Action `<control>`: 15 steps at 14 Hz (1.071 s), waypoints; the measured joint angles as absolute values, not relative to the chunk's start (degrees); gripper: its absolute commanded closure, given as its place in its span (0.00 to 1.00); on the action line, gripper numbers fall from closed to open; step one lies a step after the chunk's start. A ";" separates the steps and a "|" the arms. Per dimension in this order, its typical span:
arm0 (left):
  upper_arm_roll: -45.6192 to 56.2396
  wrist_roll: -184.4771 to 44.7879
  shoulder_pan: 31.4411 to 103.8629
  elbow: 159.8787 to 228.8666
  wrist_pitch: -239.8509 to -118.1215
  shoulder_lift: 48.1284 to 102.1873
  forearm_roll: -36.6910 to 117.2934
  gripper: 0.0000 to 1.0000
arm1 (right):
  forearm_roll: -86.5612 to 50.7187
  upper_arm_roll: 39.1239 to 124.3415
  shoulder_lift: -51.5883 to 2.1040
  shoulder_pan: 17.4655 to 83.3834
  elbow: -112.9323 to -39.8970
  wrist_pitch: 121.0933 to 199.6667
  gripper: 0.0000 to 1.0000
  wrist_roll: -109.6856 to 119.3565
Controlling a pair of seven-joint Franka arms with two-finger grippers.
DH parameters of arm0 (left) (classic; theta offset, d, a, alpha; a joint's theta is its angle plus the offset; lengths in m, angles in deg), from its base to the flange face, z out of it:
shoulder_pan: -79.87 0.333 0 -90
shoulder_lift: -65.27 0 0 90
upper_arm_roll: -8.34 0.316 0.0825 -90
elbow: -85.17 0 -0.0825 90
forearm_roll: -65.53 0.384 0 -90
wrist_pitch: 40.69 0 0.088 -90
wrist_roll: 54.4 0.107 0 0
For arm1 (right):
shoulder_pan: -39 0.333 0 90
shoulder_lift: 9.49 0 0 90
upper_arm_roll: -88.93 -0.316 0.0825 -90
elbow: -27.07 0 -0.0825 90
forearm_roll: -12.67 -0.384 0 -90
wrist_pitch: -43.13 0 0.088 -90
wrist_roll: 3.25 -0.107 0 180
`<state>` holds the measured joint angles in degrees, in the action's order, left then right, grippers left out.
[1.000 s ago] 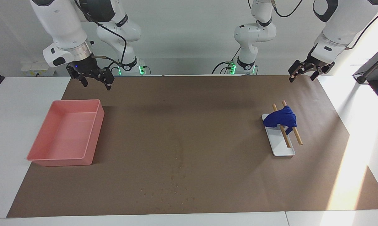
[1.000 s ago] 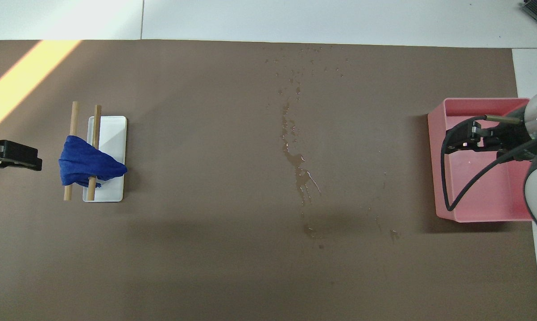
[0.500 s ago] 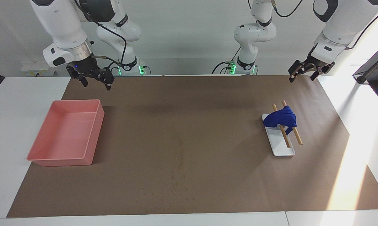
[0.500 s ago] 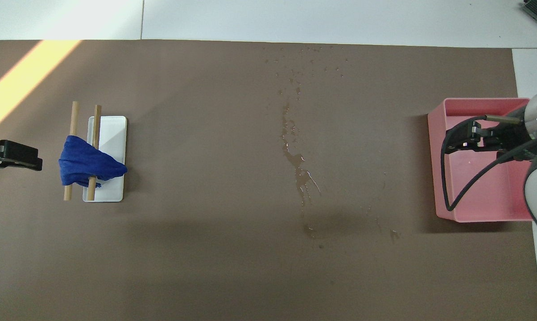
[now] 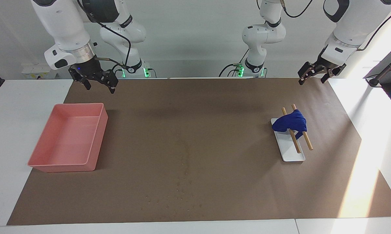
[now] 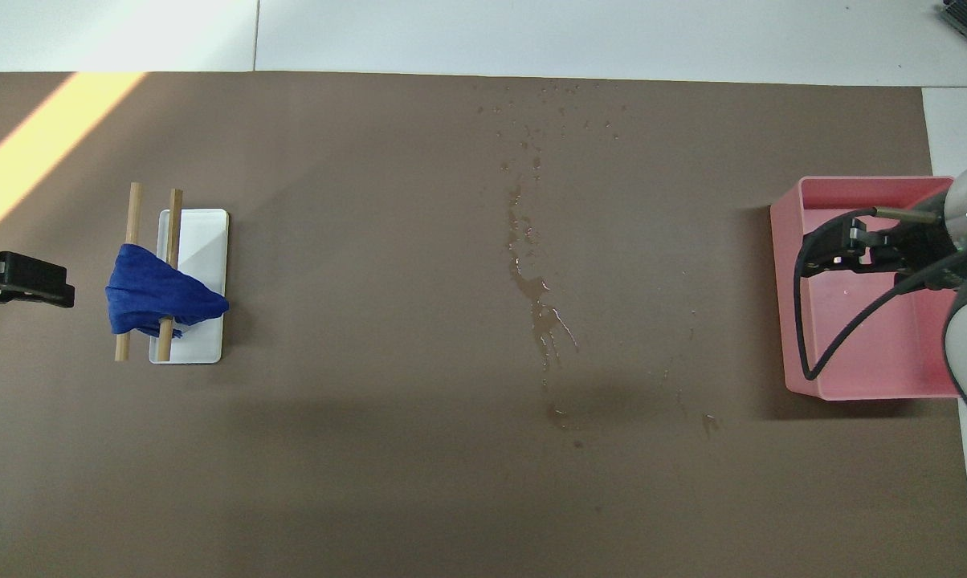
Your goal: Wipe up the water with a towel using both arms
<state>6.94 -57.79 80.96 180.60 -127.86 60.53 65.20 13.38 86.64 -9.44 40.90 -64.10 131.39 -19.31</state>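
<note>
The blue towel (image 5: pixel 291 122) hangs in a lump over two wooden sticks (image 5: pixel 307 141) raised above a small white tray (image 5: pixel 293 156), one out past its edge, toward the left arm's end of the table. It also shows in the overhead view (image 6: pixel 158 301). The water (image 5: pixel 184 182) is a streak and scattered drops on the middle of the brown paper, clearer in the overhead view (image 6: pixel 536 293). My left gripper (image 5: pixel 312 80) is open and empty, raised over the paper's edge at the left arm's end; it shows in the overhead view (image 6: pixel 58 291) beside the towel. My right gripper (image 5: pixel 99 86) is open and empty, raised by the pink tray (image 5: pixel 62 167).
The pink tray (image 6: pixel 869 392) is empty and stands at the right arm's end of the table. Brown paper (image 5: pixel 215 107) covers most of the white table. A dark object (image 5: pixel 388 70) stands off the paper at the left arm's end.
</note>
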 measured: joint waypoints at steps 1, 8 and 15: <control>7.02 -60.87 80.98 180.60 -127.87 60.51 65.20 0.00 | 13.38 86.64 -9.44 40.90 -64.10 131.39 0.00 -19.31; 7.00 -90.05 80.98 186.84 -136.46 58.68 65.20 0.00 | 13.38 86.64 -9.44 40.90 -64.11 131.39 0.00 -19.31; 7.00 -115.59 80.99 199.78 -148.53 53.81 65.20 0.00 | 13.38 86.64 -9.44 40.90 -64.11 131.39 0.00 -19.31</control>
<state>7.00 -115.59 80.99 199.78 -148.53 53.81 65.20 13.38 86.64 -9.44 40.90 -64.11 131.39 -19.31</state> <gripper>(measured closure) 0.000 0.000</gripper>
